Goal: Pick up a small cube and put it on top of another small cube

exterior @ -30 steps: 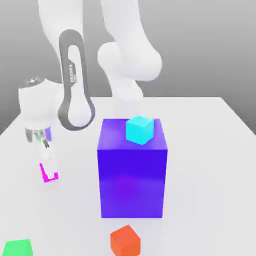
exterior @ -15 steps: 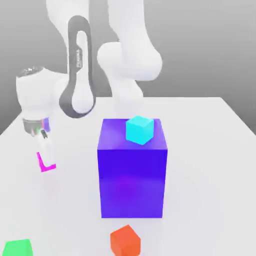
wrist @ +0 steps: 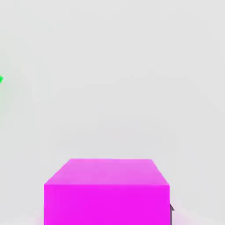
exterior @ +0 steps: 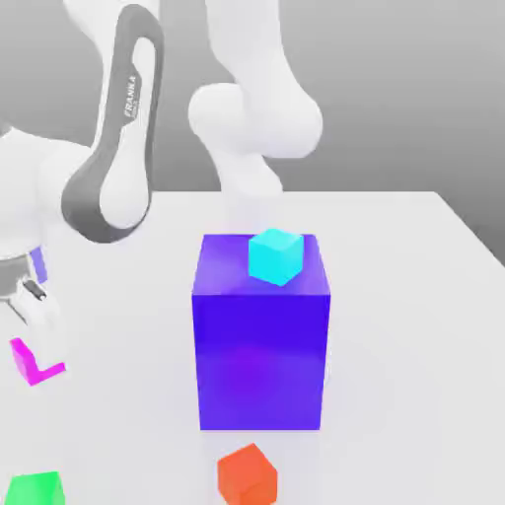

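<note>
1. The small magenta-pink cube (exterior: 36,363) sits between the fingers of the gripper (exterior: 37,345) at the exterior view's left edge, raised off the white table (exterior: 414,325); only parts of its faces show from behind a white finger (exterior: 39,318).
2. In the hand view the same cube (wrist: 107,191) appears close to the camera, with flat, evenly bright magenta faces and sharp edges; a dark sliver of finger (wrist: 171,208) shows against one of its sides.
3. The small cube is uniform in colour, unmarked, and far smaller than the big blue-purple block (exterior: 260,335).
4. The gripper is pinched onto the magenta cube, its jaws drawn in as far as the cube allows; it touches nothing else.
5. The small green cube (exterior: 34,489) rests on the table at the exterior view's lower left corner, below the held cube and apart from it. In the hand view a green sliver (wrist: 1,80) at the frame edge marks it.
6. The blue-purple block stands upright near the table's centre, well to the exterior view's right of the gripper.
7. A cyan cube (exterior: 274,255) sits on the block's top face, near its front edge.
8. An orange-red cube (exterior: 247,475) lies on the table just in front of the block, to the exterior view's right of the green cube.
</note>
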Controlling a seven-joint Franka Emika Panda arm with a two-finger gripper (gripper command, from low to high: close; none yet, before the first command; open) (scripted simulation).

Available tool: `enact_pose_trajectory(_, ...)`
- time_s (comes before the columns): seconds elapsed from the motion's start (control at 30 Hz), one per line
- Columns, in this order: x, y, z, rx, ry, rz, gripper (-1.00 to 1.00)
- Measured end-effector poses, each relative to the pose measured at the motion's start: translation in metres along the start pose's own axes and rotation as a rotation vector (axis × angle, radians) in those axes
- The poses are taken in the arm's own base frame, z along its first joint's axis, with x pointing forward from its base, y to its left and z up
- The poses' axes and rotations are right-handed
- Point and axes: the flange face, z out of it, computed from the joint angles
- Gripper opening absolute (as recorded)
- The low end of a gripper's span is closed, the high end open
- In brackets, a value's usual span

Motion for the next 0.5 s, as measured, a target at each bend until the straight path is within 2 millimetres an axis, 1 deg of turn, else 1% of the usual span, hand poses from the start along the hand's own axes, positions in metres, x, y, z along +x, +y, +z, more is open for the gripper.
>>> enact_pose_trajectory(0.13, -0.012, -0.054, -0.009, -0.005, 0.006, -0.093, -1.00)
enact_pose_trajectory(0.27, -0.032, -0.107, -0.019, -0.010, 0.018, -0.191, -1.00)
enact_pose_trajectory(0.3, -0.035, -0.114, -0.012, -0.011, 0.020, -0.204, -1.00)
enact_pose_trajectory(0.33, -0.036, -0.118, 0.000, -0.011, 0.021, -0.210, -1.00)
enact_pose_trajectory(0.4, -0.037, -0.120, 0.030, -0.012, 0.023, -0.214, -1.00)
enact_pose_trajectory(0.43, -0.037, -0.120, 0.039, -0.012, 0.023, -0.215, 1.00)
enact_pose_trajectory(0.5, -0.037, -0.120, 0.039, -0.012, 0.023, -0.215, 1.00)
